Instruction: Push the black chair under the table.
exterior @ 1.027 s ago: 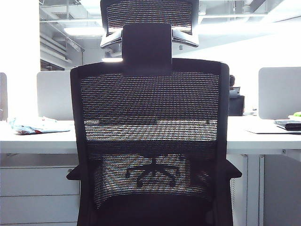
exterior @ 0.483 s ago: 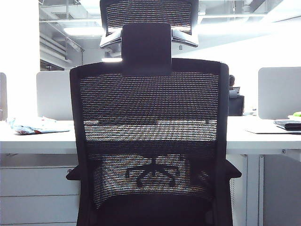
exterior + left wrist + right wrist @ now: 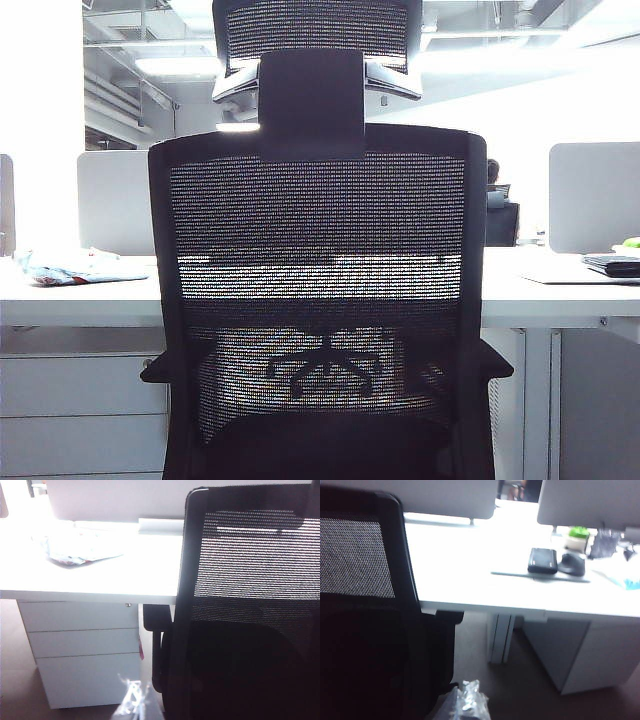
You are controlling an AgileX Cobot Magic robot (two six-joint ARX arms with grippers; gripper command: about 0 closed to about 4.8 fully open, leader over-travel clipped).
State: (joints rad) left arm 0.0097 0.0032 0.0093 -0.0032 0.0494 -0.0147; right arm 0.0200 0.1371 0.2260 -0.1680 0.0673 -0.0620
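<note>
Black chair [image 3: 318, 300] sits w/ its mesh back facing out, armrests at the white table [image 3: 560, 298] edge. Left gripper [image 3: 131, 702] and right gripper [image 3: 467, 702] sit low beside chair, too blurred; can't tell jaw state.

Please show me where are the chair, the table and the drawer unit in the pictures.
chair [image 3: 315, 215], exterior view, middle of the mesh back.
table [image 3: 80, 298], exterior view, bare white top left of the chair.
drawer unit [image 3: 82, 647], left wrist view, front of the middle drawer.

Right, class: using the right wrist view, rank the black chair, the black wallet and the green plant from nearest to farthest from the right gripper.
1. Black chair, beside the right gripper.
2. Black wallet, on the table.
3. Green plant, behind the wallet, by the divider.
</note>
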